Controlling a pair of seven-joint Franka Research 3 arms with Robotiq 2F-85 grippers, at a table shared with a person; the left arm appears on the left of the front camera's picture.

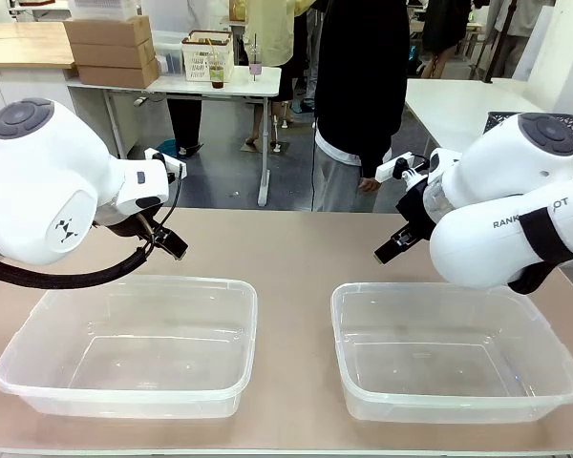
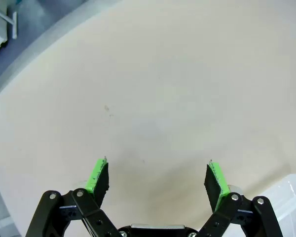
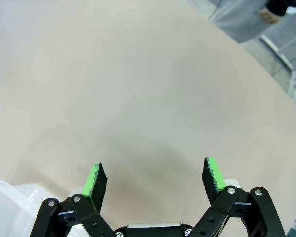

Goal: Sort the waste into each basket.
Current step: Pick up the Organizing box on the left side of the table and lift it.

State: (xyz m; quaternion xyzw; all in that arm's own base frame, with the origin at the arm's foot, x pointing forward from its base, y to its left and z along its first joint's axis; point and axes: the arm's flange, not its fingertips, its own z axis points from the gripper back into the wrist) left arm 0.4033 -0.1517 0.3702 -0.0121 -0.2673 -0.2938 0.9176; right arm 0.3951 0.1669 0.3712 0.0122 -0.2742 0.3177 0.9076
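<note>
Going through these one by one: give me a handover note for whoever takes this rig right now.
Left gripper: open, holding nothing, hovering over the table just beyond the left tub.
Right gripper: open, holding nothing, hovering over the table just beyond the right tub.
Tubs: side by side at the robot's edge, with no waste in either.
Person: standing at the far side of the table.
Done: nothing sorted yet.
Left: the whole sort, cans and bottles into their tubs.
</note>
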